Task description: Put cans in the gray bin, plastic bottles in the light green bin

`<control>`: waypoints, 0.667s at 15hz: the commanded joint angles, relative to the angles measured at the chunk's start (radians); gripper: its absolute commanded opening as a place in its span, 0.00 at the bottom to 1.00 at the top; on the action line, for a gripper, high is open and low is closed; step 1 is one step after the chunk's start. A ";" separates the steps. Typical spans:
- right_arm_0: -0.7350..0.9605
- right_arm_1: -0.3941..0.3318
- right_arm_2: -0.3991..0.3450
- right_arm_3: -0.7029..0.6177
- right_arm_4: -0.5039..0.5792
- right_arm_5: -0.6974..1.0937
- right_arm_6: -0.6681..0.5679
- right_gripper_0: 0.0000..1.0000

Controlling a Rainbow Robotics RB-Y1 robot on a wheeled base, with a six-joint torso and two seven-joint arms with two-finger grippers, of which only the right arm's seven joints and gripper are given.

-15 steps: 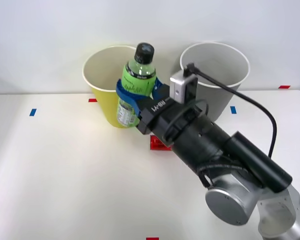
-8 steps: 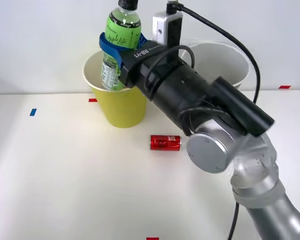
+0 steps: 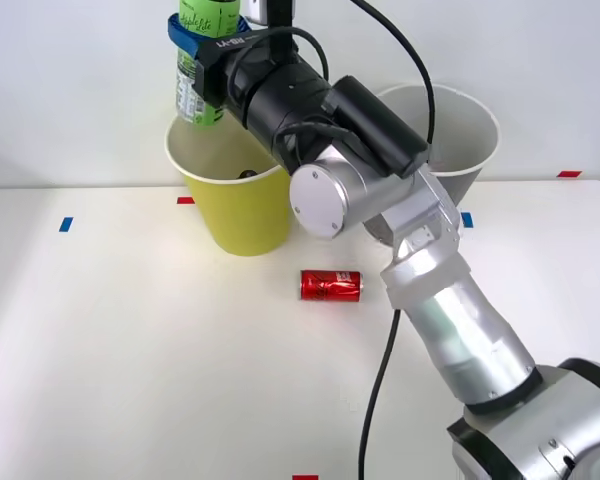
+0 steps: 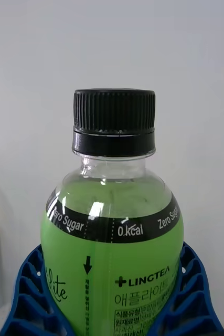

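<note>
White table [image 3: 130, 380] here — pretty bare. Two bins stand at the back edge: the light green bin [image 3: 242, 215] on the left, the gray bin [image 3: 460, 170] to its right. A red can [image 3: 331, 285] lies on its side just in front of the green one. Few tape marks scattered around — blue [image 3: 66, 224] and red [image 3: 304, 477].

This looks like a robotics lab test station. A plain white table [image 3: 130, 380] stands against a bare white wall [image 3: 70, 80], with small blue tape marks [image 3: 66, 224] and red tape marks [image 3: 569, 174] stuck on the tabletop as position markers. No household furnishings surround the setup.
</note>
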 commanded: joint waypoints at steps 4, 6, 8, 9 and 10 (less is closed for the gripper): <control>-0.113 -0.017 -0.004 0.184 0.008 -0.042 0.003 0.00; -0.124 -0.022 -0.004 0.210 0.008 -0.044 0.003 0.00; -0.124 -0.031 0.000 0.210 0.008 -0.044 0.000 0.37; -0.124 -0.037 0.005 0.210 0.004 -0.044 -0.005 0.76; -0.124 -0.042 0.008 0.210 0.001 -0.044 -0.008 0.95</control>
